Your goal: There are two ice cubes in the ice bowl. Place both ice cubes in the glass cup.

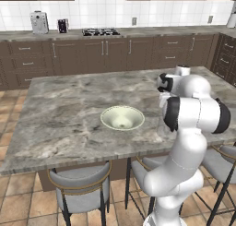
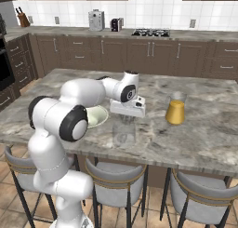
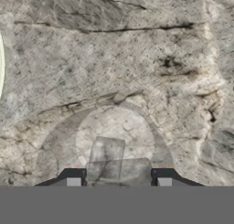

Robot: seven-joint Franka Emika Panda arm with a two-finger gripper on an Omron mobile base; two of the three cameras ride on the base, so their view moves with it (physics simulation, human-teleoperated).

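Observation:
My gripper (image 3: pixel 119 181) hangs straight over the clear ice bowl, jaws wide apart and open. In the hand view two translucent ice cubes overlap inside the ice bowl's round outline: one (image 3: pixel 107 152) further in, the other (image 3: pixel 132 170) between my fingertips, with a small gap on each side. From the right base view the clear ice bowl stands near the island's front edge, directly under the hand (image 2: pixel 128 106). The cream-green bowl (image 1: pixel 122 117) sits left of it with no cube visible inside. A sliver of its rim (image 3: pixel 1 63) shows in the hand view.
A clear glass of yellow-orange juice (image 2: pixel 175 111) stands on the marble island (image 1: pixel 60 105), to the right of the ice bowl. Several grey stools (image 1: pixel 80 186) line the near side of the island. My arm's elbow (image 1: pixel 196 114) blocks the ice bowl in the left base view.

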